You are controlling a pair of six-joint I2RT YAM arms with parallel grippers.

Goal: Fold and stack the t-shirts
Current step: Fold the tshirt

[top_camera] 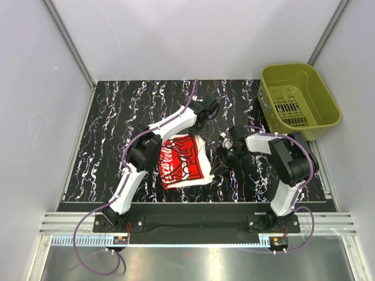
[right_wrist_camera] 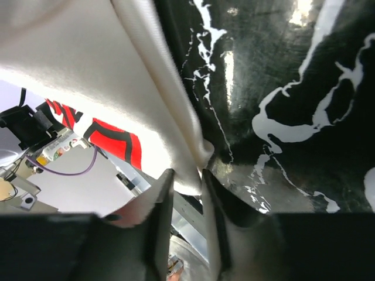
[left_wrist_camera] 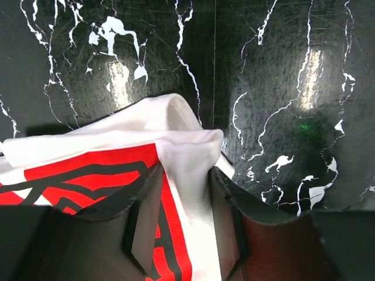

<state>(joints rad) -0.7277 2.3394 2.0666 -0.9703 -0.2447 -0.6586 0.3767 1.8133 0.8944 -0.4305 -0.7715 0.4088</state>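
One t-shirt (top_camera: pixel 184 161) lies folded into a flat rectangle on the black marbled table, off-white with its red graphic facing up. My left gripper (top_camera: pixel 199 130) reaches down onto its far right corner. In the left wrist view a fold of the t-shirt (left_wrist_camera: pixel 117 146) fills the gap of the left gripper (left_wrist_camera: pixel 186 175), and both fingers press against it. My right gripper (top_camera: pixel 218 164) is at the shirt's right edge. The right wrist view shows the hem of the t-shirt (right_wrist_camera: pixel 88 58) on the table between the closing fingers of the right gripper (right_wrist_camera: pixel 187 175).
An olive-green plastic basket (top_camera: pixel 300 99) stands at the back right corner. The black table (top_camera: pixel 129 111) with white veins runs between white walls left, right and behind. A metal rail lines the near edge by the arm bases.
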